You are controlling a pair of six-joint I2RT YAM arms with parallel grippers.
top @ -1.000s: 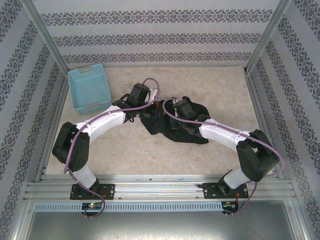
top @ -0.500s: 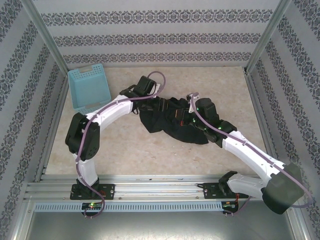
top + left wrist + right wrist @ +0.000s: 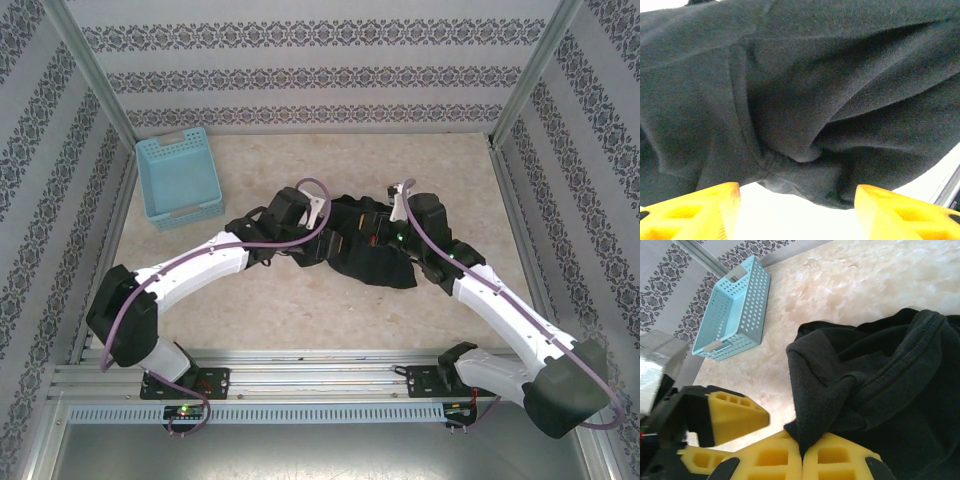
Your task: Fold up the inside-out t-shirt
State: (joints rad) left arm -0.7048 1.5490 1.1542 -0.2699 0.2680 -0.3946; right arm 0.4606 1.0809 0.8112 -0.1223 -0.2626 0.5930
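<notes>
- Where your two arms meet over the middle of the table (image 3: pixel 300 300), the inside-out t-shirt (image 3: pixel 375 262) lies as a crumpled black heap, its folds piled on one another rather than spread flat.
- In your right wrist view a thick stitched seam runs across the cloth, and a bunched corner of it drops down towards the yellow pads at the bottom edge.
- Your right gripper (image 3: pixel 802 455) has those pads pressed together on that corner, so the fabric is pinched between them.
- Your left gripper (image 3: pixel 797 220) stands with its yellow fingers (image 3: pixel 690 212) well apart. You see bare pale surface between them and nothing in their grasp.
- Just beyond those fingertips the shirt fills your left wrist view with dark folds that gather into a knot near the middle. Whether the cloth's lower edge brushes the left-hand finger, you cannot tell.
- From the right wrist you can see one finger of the left gripper just beside the pinched corner, close to it but apart from it.
- From above, both grippers sit over the middle of the heap, the left arm coming in from the left and the right arm from the right.
- The light blue basket (image 3: pixel 180 178), with perforated walls, stands at the far left corner of the table, well apart from the shirt.
- The tabletop is a pale marbled surface, enclosed by patterned wallpaper panels (image 3: pixel 300 60).
</notes>
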